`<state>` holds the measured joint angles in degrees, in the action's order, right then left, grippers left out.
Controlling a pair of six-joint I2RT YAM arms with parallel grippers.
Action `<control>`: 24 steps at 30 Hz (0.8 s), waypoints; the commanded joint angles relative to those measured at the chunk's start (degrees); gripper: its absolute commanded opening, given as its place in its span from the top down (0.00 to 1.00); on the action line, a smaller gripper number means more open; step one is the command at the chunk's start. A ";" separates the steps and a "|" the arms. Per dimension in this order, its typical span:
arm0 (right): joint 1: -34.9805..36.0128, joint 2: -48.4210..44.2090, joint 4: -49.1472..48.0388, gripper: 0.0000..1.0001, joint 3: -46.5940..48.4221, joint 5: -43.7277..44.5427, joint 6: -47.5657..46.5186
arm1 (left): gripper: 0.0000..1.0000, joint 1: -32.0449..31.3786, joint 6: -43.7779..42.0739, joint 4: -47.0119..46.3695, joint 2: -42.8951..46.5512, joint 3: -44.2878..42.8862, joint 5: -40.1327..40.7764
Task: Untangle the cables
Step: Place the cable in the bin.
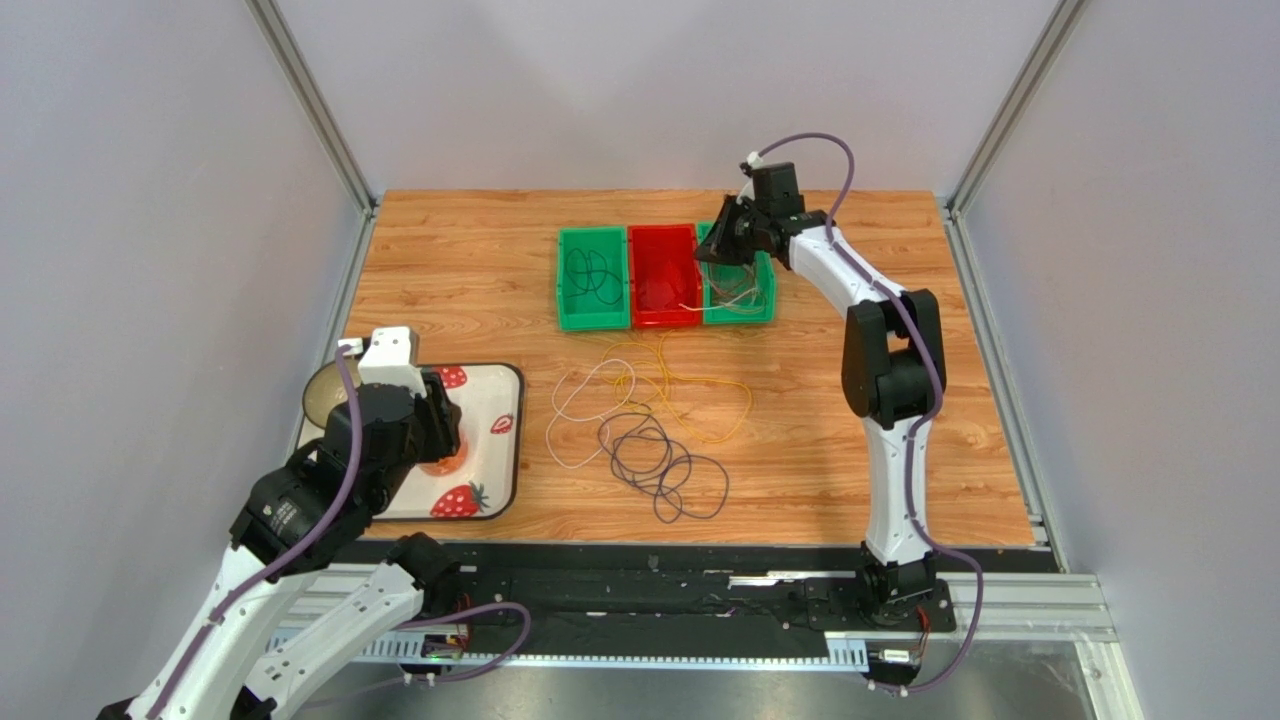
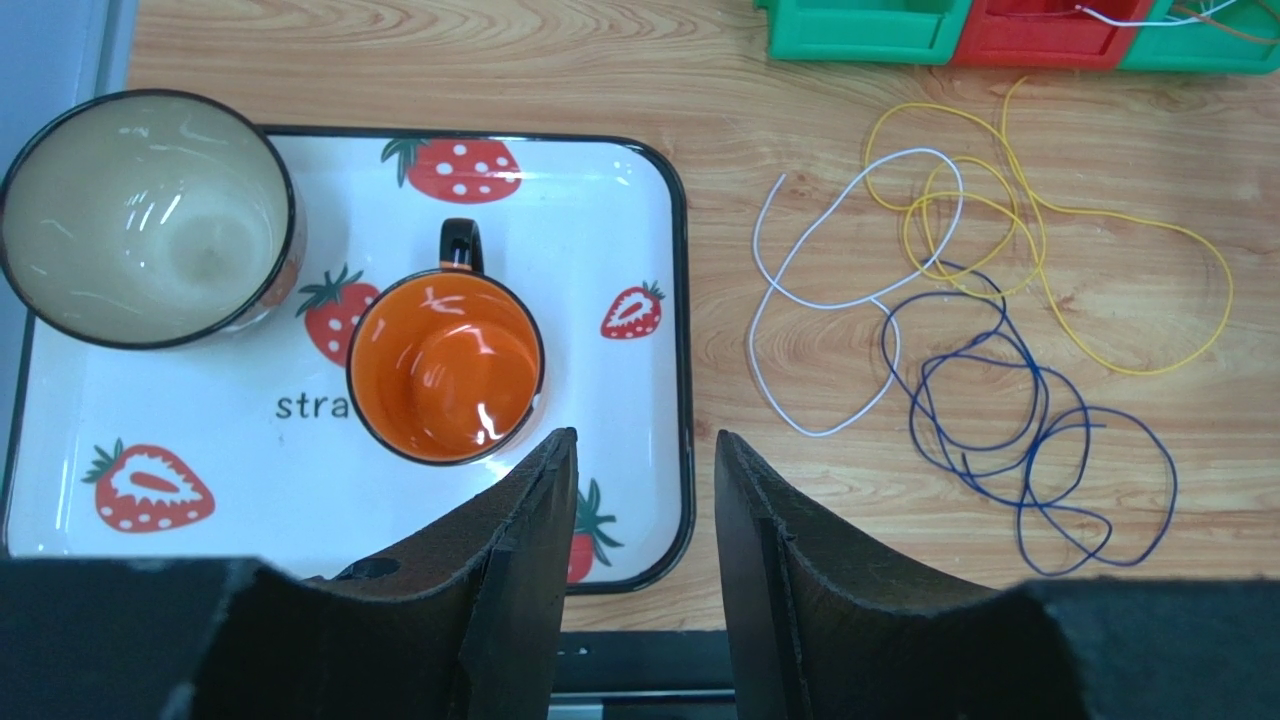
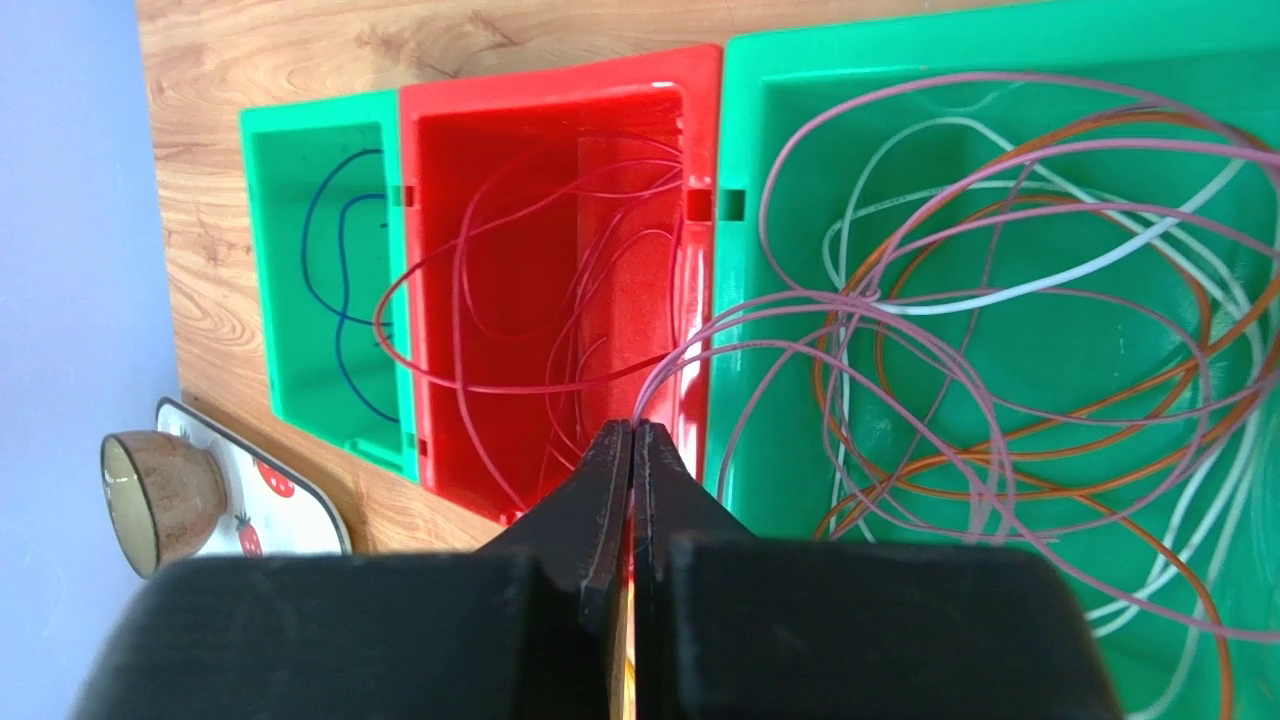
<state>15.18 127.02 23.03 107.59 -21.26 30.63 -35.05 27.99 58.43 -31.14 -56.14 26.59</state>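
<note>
Looping thin cables (image 2: pixel 969 323), woodgrain table (image 2: pixel 451 60)

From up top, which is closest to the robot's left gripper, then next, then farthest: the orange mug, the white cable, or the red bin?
1. orange mug, on the strawberry tray, just below the gripper.
2. white cable, mid-table, to its right.
3. red bin, far side, middle of three.

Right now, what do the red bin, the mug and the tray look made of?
The red bin: moulded plastic, semi-gloss; uniform colour, thin walls, moulded notches at the rim.
The mug: likely glazed ceramic; sharp light reflections on its orange inside, black rim.
The tray: probably melamine or plastic, smooth with printed strawberries; could be enamelled metal, can't tell.
</note>
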 commanded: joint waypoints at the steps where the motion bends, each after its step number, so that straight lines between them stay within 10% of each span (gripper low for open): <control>1: -0.94 0.51 -1.84 1.00 -0.28 -1.33 0.66 | 0.53 0.42 -0.21 -1.48 -0.15 -0.20 -0.13; 15: -3.84 2.00 3.60 1.00 3.58 0.70 -2.24 | 0.53 0.86 -0.39 -1.66 0.11 -0.11 -0.48; 24: -3.05 -1.50 7.91 0.60 8.33 -3.53 -3.12 | 0.53 1.03 -0.48 -1.75 0.28 -0.11 -0.57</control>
<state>11.25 129.23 29.41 111.72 -22.68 29.06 -34.39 27.97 58.39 -31.14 -56.14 26.02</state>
